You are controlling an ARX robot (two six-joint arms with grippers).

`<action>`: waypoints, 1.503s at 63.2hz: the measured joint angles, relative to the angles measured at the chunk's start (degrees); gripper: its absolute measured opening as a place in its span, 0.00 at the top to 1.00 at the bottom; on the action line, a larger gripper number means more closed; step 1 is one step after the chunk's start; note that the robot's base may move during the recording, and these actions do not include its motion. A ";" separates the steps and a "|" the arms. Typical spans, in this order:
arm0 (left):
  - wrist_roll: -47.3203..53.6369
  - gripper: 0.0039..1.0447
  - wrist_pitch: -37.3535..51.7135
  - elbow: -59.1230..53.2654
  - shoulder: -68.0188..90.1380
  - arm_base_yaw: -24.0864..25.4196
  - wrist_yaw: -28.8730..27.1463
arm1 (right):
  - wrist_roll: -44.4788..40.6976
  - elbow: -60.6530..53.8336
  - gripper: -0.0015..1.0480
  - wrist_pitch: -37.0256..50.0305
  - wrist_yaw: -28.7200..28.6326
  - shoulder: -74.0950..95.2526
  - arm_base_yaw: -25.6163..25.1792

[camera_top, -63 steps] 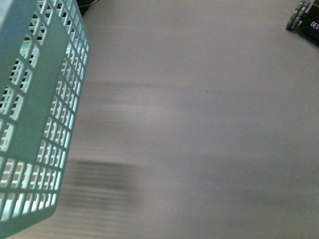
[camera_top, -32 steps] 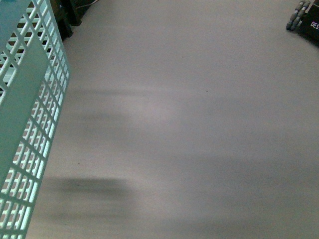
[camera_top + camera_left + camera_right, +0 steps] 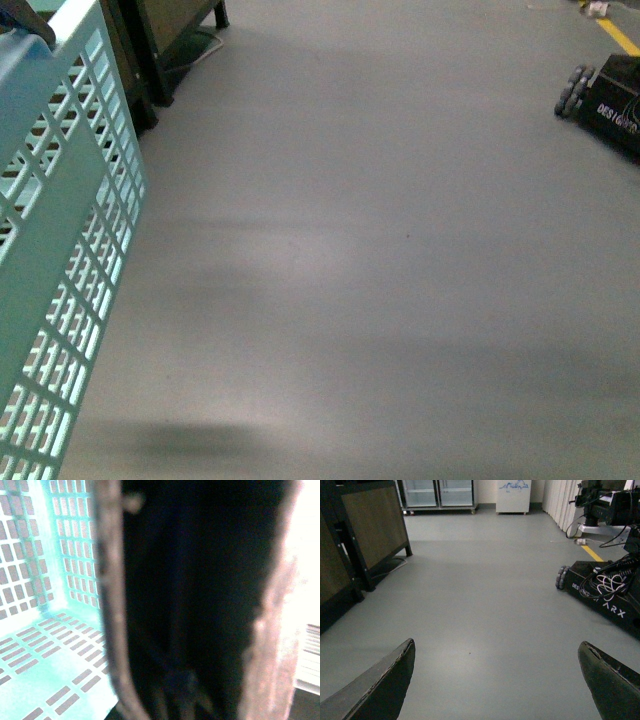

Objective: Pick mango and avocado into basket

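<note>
**Basket close at the left of my front camera, right gripper spread above the floor**

On my front camera the basket (image 3: 60,250) is light teal plastic. Its slotted side wall is close to the lens and leaning. I cannot tell whether it rests on the floor (image 3: 380,280). A dark piece (image 3: 25,25) sits at the basket's top rim, too blurred for me to name. Just behind the basket stands a dark frame (image 3: 165,50) with a brown panel. Well apart from the basket, across the grey floor to its right, is a black wheeled cart (image 3: 605,105) with white lettering. A yellow line (image 3: 618,35) runs on the floor beyond the cart.

My left wrist camera looks into the basket (image 3: 50,645) and shows a brightly lit corner of slotted wall and slotted bottom. A dark shape (image 3: 195,605) with brownish edges fills the middle of that view, badly out of focus. From it I cannot tell whether the left gripper is spread or pressed together.

My right wrist camera shows the right gripper (image 3: 495,642) spread wide and holding nothing. Its two dark fingers (image 3: 385,685) are well apart, with floor showing between them. That view also shows the cart with looped cables on it, and glass-door cabinets (image 3: 437,492) at the far wall.
</note>
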 joint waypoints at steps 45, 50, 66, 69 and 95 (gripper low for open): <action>0.00 0.88 -0.02 0.24 -0.02 0.00 0.02 | 0.00 0.00 0.08 0.00 -0.02 0.00 0.00; 0.00 0.88 -0.02 0.24 0.00 0.00 0.02 | 0.00 0.00 0.08 0.00 -0.02 0.00 0.00; 0.00 0.88 -0.02 0.31 0.00 0.00 0.00 | 0.00 0.00 0.08 0.00 0.00 0.00 0.00; -0.02 0.88 -0.02 0.31 0.00 0.00 0.00 | -0.02 0.00 0.08 0.00 -0.02 -0.02 0.00; 0.00 0.88 -0.02 0.37 0.00 0.00 0.00 | 0.00 0.00 0.08 0.00 0.00 -0.02 0.00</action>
